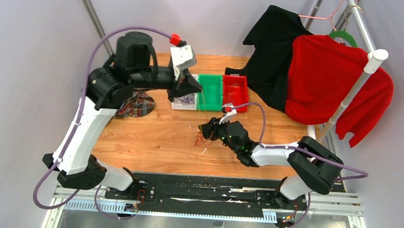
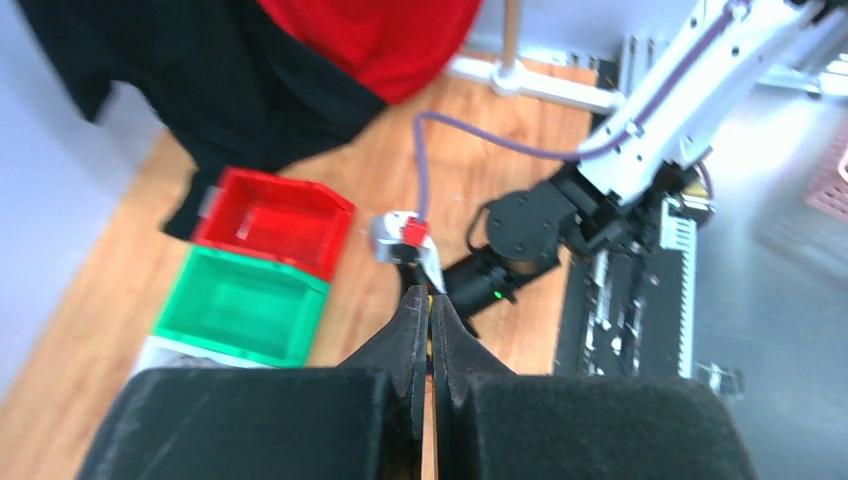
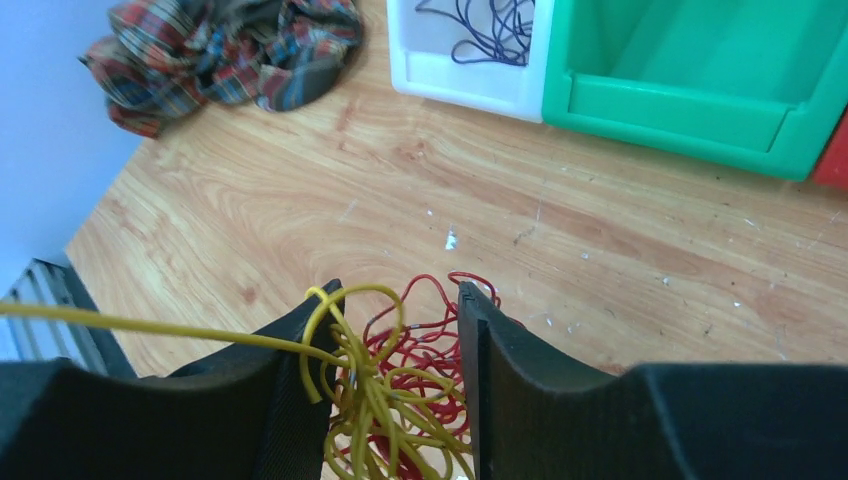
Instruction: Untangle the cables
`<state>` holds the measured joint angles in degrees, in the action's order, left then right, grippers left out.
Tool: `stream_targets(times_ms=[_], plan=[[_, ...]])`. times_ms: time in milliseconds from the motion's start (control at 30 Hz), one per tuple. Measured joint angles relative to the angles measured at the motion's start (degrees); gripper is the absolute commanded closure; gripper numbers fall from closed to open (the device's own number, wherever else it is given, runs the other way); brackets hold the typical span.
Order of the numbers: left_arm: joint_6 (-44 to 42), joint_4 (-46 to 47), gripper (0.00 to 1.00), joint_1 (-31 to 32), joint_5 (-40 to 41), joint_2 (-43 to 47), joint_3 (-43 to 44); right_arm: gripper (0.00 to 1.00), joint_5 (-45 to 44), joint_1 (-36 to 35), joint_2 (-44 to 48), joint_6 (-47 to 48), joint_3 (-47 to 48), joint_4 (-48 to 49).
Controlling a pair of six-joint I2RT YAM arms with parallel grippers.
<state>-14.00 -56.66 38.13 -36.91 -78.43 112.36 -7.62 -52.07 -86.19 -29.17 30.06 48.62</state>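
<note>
A tangle of thin yellow and red cables (image 3: 390, 390) hangs above the scuffed wooden table (image 3: 600, 230). The right end effector (image 3: 400, 300) stands spread around it, and one yellow loop touches a finger. A single yellow strand runs taut off to the left. The left end effector (image 2: 430, 300) is pressed together, raised over the white plastic bin (image 3: 470, 75), which holds dark purple cables (image 3: 490, 25). Beside that bin stand a green bin (image 3: 680, 100) and a red bin (image 1: 235, 92). A crumpled plaid cloth (image 3: 220, 50) lies apart.
</note>
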Motion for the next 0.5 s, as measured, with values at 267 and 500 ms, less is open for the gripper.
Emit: stream_targets(times_ms=[267,500], plan=[[-3.1,-7.8,1.0,0.0,9.0,-7.0,24.3,0.59,-1.1,0.0,1.3,-4.3,-6.2,15.2],[-7.4,-0.9,1.0,0.5,19.4,-5.7,19.0,0.55,-2.5,0.0,1.3,-6.4,-10.3,21.1]])
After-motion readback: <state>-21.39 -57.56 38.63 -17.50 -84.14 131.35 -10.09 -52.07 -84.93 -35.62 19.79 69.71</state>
